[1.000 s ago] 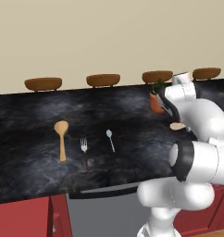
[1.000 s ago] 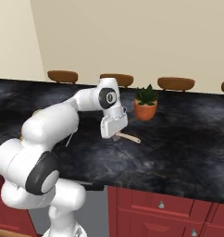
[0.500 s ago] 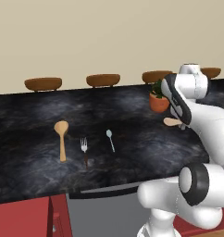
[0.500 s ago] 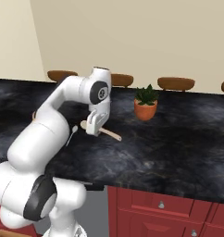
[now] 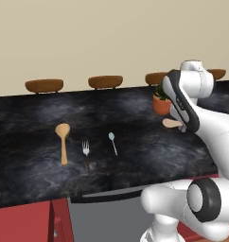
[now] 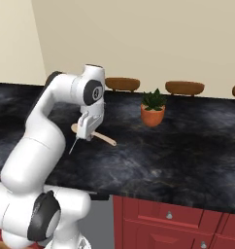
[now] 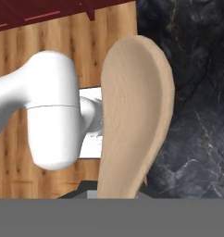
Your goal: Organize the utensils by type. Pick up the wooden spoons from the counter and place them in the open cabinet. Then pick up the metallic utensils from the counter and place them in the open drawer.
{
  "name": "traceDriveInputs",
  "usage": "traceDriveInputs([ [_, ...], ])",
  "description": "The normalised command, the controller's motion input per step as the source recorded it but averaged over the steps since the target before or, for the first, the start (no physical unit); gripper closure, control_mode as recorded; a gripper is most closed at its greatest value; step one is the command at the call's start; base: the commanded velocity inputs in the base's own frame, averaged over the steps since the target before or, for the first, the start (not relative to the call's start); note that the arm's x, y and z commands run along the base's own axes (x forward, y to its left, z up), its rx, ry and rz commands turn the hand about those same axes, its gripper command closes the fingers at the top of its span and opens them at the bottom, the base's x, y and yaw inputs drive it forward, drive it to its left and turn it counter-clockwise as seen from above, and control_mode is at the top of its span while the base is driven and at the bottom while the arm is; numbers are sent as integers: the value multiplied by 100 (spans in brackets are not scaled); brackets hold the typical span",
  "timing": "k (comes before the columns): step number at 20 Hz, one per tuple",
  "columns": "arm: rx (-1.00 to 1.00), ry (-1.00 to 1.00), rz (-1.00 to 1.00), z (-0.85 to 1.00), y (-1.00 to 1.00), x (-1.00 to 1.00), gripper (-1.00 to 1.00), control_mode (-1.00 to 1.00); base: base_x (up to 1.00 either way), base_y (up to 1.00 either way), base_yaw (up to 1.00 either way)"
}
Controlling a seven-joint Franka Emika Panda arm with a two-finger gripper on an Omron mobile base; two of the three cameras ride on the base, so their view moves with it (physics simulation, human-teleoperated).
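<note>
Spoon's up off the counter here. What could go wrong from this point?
1. The claw pinches the held wooden spoon with much of it sticking out sideways; it may pivot or slip during a swing.
2. The potted plant stands close by; the spoon's free end could clip it.

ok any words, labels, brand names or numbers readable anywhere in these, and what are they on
None: no readable text in any view.
The wooden spoon in the end effector, the second wooden spoon, the fork and the teaspoon carry no marks.
The plant pot, the counter and the red drawer fronts are plain too.
</note>
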Motion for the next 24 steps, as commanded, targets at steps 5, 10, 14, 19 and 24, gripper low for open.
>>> traceDriveInputs([
  [5, 0, 0, 0, 0, 0, 0, 100, -100, 0, 0, 0],
  [10, 0, 0, 0, 0, 0, -12, 100, -100, 0, 0, 0],
  [14, 0, -5, 0, 0, 2, -30, 100, 100, -43, 1, 0],
  [19, 0, 0, 0, 0, 0, 0, 100, 100, -84, 1, 1],
  [24, 0, 0, 0, 0, 0, 0, 100, 100, -59, 8, 39],
])
